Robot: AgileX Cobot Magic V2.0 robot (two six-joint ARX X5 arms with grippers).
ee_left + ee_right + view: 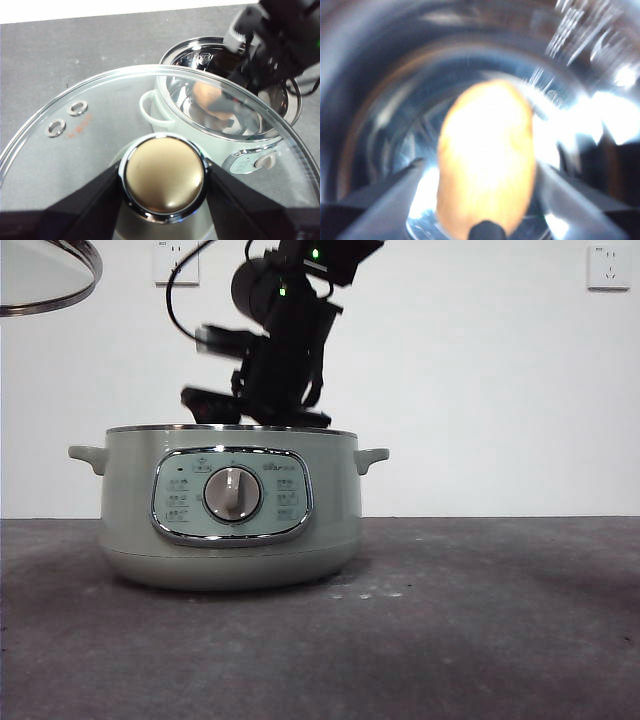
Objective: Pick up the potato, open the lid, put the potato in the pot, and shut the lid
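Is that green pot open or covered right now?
Open. The lid is off the pot, lifted aside by the left gripper.

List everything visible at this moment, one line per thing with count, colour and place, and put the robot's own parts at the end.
pot: one, pale sage green with a silver dial and chrome-framed panel, standing on the table, lid off.
lid: one, clear glass with a chrome rim and a knob, held up in the air beside the pot; its edge shows at the front view's top corner.
potato: one, orange-brown, inside the pot's shiny bowl, between the right pincer's jaws.
table: one, dark grey, under the pot.
wall sockets: two, white, on the white wall behind.
left pincer: one, black, shut on the lid's knob.
right pincer: one, black, reaching down into the pot with the potato.
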